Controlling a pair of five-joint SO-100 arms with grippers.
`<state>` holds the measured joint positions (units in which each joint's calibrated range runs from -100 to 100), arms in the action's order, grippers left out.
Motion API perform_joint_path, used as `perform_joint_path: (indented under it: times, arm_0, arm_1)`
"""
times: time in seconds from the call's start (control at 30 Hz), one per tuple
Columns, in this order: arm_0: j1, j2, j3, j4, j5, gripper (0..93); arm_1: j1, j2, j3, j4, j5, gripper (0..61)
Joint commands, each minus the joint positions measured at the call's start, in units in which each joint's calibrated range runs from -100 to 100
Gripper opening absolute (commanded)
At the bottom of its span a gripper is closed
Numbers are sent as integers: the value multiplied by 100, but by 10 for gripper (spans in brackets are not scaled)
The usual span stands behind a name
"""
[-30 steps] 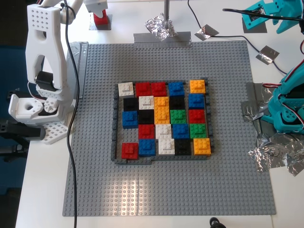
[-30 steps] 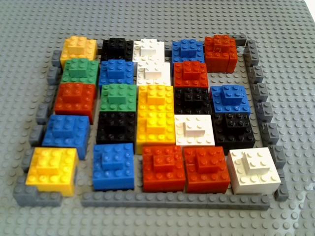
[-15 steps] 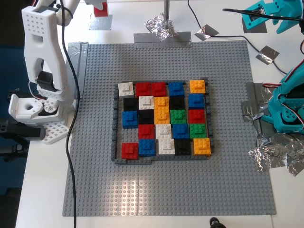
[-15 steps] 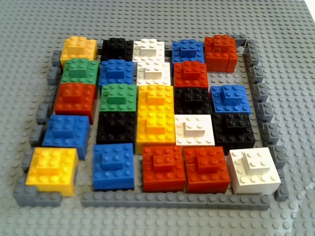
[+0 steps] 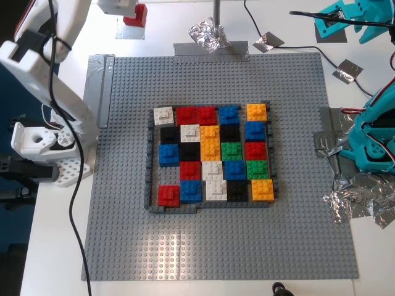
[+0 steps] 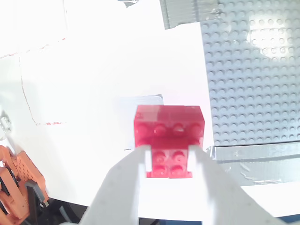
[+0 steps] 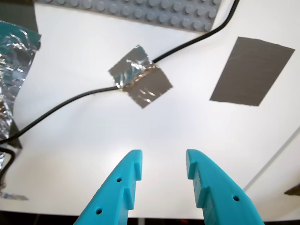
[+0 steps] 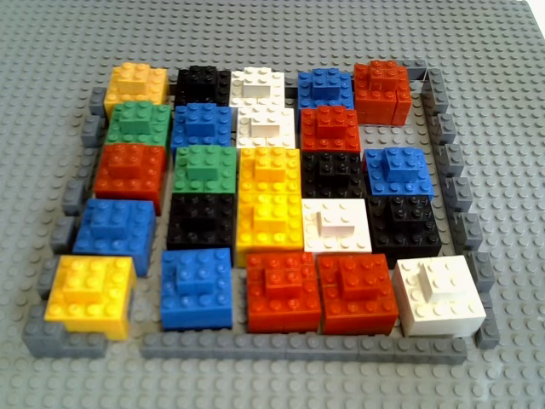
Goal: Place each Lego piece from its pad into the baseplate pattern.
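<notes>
Pincer, second: the white second pincer (image 6: pixel 168 157) is clamped on the red Lego piece (image 6: pixel 168 140), lifted above its grey pad (image 5: pixel 128 31).
Pincer, first: the teal first pincer (image 7: pixel 163 171) is parted, holding nothing.
Progress: baseplate pattern (image 5: pixel 210 157) looks nearly full; the held brick is not yet placed.

Bright overhead light fills the exterior view, with a pale glare patch on the grey plate (image 5: pixel 179 243). The second wrist view is badly overexposed: the table (image 6: pixel 93 84) burns white and the red brick (image 6: pixel 168 140) looks washed pink. The close view of the bricks is soft.
</notes>
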<state>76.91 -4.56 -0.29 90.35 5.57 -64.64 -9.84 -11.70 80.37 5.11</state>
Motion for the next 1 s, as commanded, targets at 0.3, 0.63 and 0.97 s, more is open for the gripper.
perform_joint_path:
  times: [0.3, 0.63, 0.97]
  arm_0:
    - [31, -179, -75, 13, 17, 112]
    - [9, -179, -75, 13, 17, 112]
    - [-6, -179, -75, 13, 17, 112]
  arm_1:
    - [1912, -2140, 1680, 409, -406, 4]
    - [3979, -2818, 2078, 1076, -572, 4]
    - [5822, -3101, 2665, 1345, -411, 2]
